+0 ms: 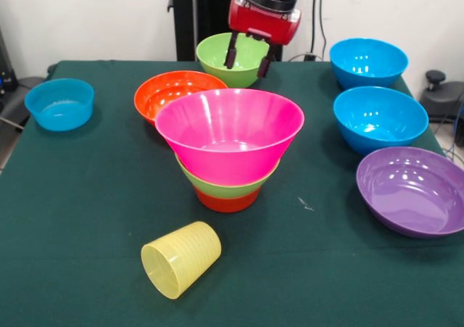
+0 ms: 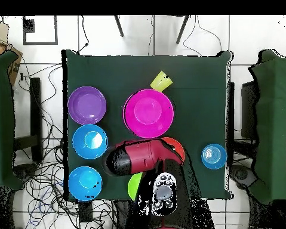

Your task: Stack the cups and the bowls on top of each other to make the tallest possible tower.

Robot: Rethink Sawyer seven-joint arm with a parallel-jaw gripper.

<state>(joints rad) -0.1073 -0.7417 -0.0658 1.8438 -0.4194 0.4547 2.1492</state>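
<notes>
Open claw (image 1: pixel 248 57) hovers over lime green bowl (image 1: pixel 235 59).

Green table (image 1: pixel 87 218) with bowls (image 1: pixel 380 117), tower (image 1: pixel 228 149), tipped cup (image 1: pixel 180 259)

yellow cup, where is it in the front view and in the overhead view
Front view: the yellow cup lies on its side at bottom centre, nearer the camera than the tower.
Overhead view: it is at top centre, just above the pink bowl.
Shared landmark: the pink bowl on the tower.
</notes>
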